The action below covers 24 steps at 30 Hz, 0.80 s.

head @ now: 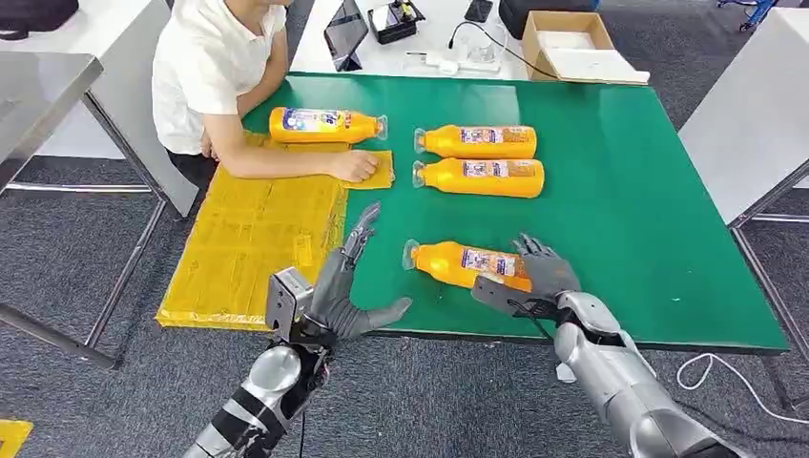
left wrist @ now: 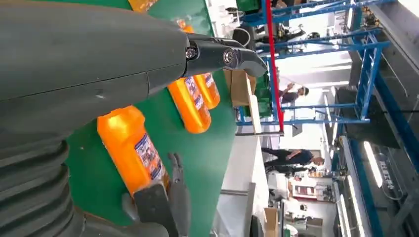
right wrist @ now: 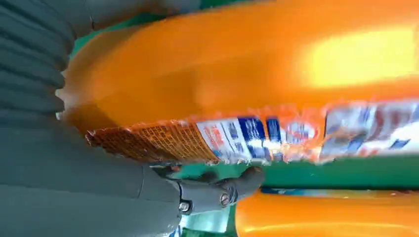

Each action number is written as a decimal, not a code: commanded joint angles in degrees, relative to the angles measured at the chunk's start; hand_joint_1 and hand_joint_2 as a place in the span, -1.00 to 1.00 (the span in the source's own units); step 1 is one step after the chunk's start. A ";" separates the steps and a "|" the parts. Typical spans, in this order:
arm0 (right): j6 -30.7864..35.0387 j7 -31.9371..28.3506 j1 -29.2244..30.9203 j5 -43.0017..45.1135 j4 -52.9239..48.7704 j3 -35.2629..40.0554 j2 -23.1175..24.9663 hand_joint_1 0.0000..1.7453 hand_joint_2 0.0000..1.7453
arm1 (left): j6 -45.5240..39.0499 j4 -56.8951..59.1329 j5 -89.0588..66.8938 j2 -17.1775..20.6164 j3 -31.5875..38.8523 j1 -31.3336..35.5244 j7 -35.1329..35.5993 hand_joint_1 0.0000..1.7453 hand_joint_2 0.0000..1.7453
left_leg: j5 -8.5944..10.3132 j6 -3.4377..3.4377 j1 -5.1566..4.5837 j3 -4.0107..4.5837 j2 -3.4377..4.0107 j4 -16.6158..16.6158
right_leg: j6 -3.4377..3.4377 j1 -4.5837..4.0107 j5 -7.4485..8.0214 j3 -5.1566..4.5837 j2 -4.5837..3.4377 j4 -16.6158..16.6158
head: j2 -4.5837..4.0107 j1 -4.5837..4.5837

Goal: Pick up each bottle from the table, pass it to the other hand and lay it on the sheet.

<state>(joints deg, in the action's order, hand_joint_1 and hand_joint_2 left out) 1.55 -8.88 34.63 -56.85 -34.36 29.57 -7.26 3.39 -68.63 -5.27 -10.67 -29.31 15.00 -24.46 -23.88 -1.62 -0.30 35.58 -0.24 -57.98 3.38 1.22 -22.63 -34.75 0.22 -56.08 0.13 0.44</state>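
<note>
Yellow sheet [head: 248,239], printing illegible, carried one orange bottle [head: 324,125]. Left hand [head: 345,286]: fingers spread, empty. Three bottles [head: 477,141] on green worktop [head: 649,210]. Right hand [head: 544,272] gripped nearest bottle [head: 463,264]; blue-white label unreadable.

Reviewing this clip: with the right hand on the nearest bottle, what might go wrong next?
1. The right hand grips the nearest bottle at its base end only; lifted, the neck may sag or slip.
2. A person's hand rests on the yellow sheet beside a bottle already there, inside the placing area.
</note>
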 commanded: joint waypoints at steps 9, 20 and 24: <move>-3.47 -5.80 -1.60 11.38 6.77 0.64 9.71 1.00 1.00 | 0.36 -2.61 4.01 5.29 7.80 -7.10 -2.90 -1.00 1.00 | -0.13 0.15 0.14 -0.70 0.44 0.19 | -0.32 -0.16 0.07 0.54 -0.44 0.18 | 0.00 -0.02; -0.96 -10.84 -7.13 21.56 -5.18 -3.99 11.34 1.00 1.00 | 4.46 -6.36 4.82 3.80 12.09 -11.22 -2.39 -1.00 1.00 | -0.22 0.32 0.38 -0.68 0.39 0.10 | -0.33 -0.34 0.01 0.54 -0.54 0.09 | 0.00 -0.02; -3.83 -15.68 -12.30 31.40 -17.66 -6.78 11.62 1.00 1.00 | 6.37 -5.84 10.39 2.17 13.62 -11.54 -0.66 -1.00 1.00 | -0.27 0.37 0.38 -0.68 0.35 0.09 | -0.40 -0.34 -0.06 0.53 -0.48 0.04 | 0.00 -0.02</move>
<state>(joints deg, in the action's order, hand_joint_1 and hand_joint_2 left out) 0.39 -19.46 30.81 -35.99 -35.72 28.24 2.12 7.30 -74.10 -0.28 -8.11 -20.39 5.01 -27.15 -24.06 -1.35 0.03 35.07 0.07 -57.95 3.14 0.94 -22.61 -34.36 -0.25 -56.07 0.13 0.42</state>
